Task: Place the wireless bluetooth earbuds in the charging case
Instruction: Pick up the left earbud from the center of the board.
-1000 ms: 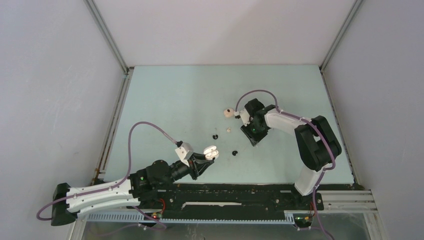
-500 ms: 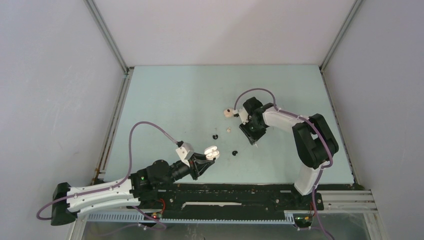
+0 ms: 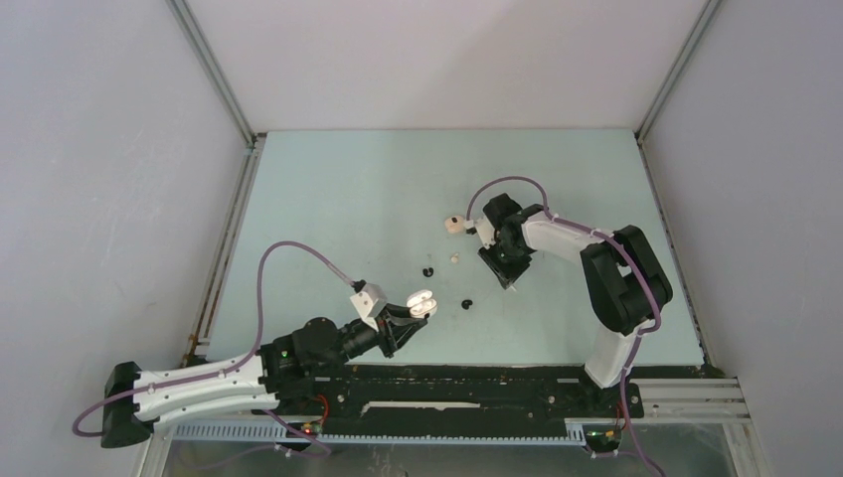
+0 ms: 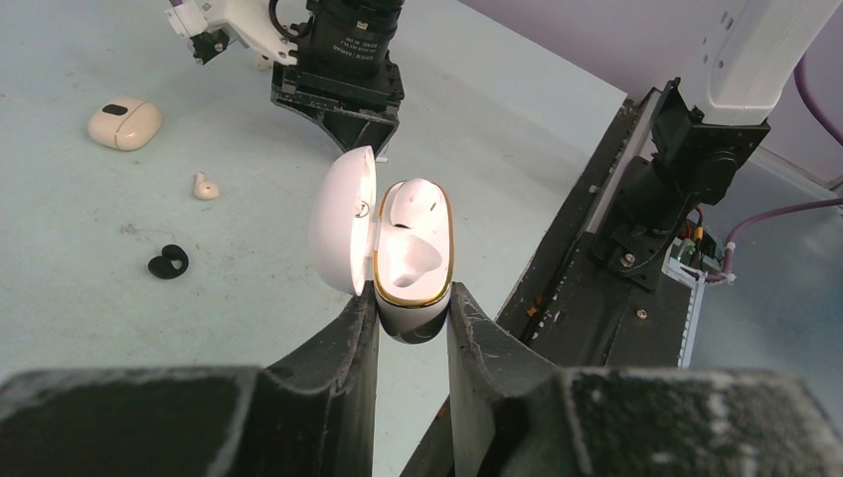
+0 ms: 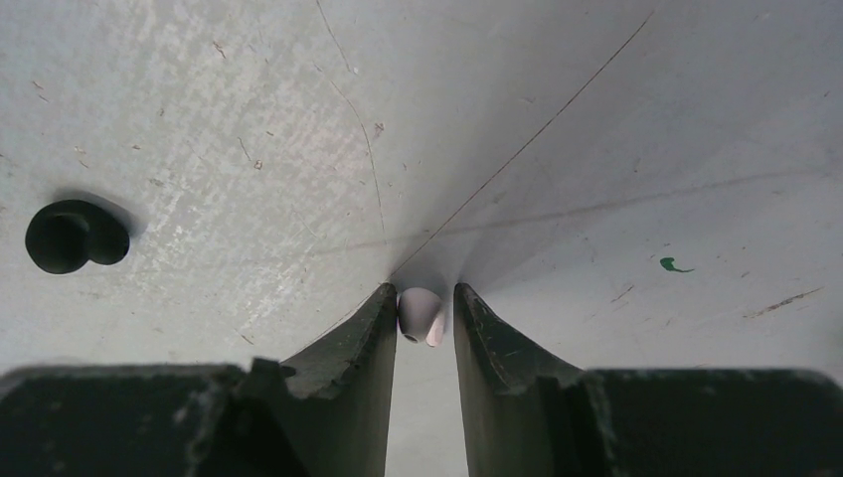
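Two pincers working: our left pincer (image 4: 413, 298) pinches the open white charging case (image 4: 413, 248) near the table (image 3: 348, 199) front; a black earbud (image 4: 168, 262) and a beige earbud (image 4: 206, 186) lie loose mid-table; our right pincer (image 5: 420, 298) straddles a white earbud (image 5: 421, 314) on the table, and we cannot tell if it grips.

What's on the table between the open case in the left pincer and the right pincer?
One black earbud, lying just off the straight line toward the bases; the top view shows it.
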`<state>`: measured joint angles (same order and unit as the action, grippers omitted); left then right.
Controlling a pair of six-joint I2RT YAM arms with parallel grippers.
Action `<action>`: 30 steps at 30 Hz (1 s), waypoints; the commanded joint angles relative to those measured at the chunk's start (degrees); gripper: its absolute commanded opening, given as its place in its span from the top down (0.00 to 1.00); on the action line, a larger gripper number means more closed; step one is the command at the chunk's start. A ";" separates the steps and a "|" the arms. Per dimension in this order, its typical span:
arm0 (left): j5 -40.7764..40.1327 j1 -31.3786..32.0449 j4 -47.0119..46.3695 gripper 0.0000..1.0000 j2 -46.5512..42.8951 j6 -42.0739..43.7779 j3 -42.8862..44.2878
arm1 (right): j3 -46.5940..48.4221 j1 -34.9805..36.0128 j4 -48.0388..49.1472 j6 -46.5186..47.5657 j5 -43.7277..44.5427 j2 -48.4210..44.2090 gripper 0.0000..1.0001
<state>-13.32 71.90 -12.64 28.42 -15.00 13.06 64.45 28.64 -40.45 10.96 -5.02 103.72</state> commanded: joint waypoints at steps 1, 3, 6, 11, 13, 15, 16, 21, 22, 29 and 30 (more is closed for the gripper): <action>0.00 0.35 -2.91 1.00 1.10 -0.11 0.77 | 1.48 0.00 -0.93 -0.16 0.88 0.63 0.70; 0.22 0.35 -2.71 1.00 1.43 -0.11 1.09 | 1.48 -0.06 -1.07 -0.06 0.80 0.99 0.70; 0.23 0.35 -2.31 1.00 1.38 -0.03 1.09 | 1.55 -0.02 -1.28 -0.06 0.63 0.80 0.68; 0.16 0.35 -2.29 1.00 1.10 0.06 1.09 | 1.50 0.04 -1.61 0.23 0.28 0.65 0.69; 0.18 0.35 -2.38 1.00 1.33 0.06 1.24 | 1.53 0.05 -1.74 0.36 0.12 0.85 0.71; 0.31 0.35 -2.46 1.00 1.69 0.06 1.40 | 1.48 -0.01 -1.69 0.61 0.01 1.13 0.76; 0.38 0.35 -2.43 1.00 1.84 0.09 1.50 | 1.53 -0.05 -1.64 0.71 -0.11 1.21 0.77; 0.60 0.35 -2.60 1.00 2.18 0.24 1.47 | 1.55 -0.62 -1.57 0.73 -0.65 -1.25 0.84; 0.59 0.35 -2.49 1.00 2.16 0.24 1.38 | 1.54 -0.93 -1.76 0.84 -0.99 -2.76 0.85; 0.56 0.35 -3.26 1.00 3.18 1.85 1.58 | 1.49 -1.36 -4.18 5.87 -10.19 -19.72 1.00; 0.50 0.35 -3.83 1.00 3.62 1.98 1.42 | 1.54 -1.45 -3.94 6.17 -12.34 -22.09 1.00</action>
<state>-13.23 71.90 -12.82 31.00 -14.55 13.06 64.64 27.46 -43.81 13.82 -9.39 92.82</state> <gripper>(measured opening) 0.287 0.194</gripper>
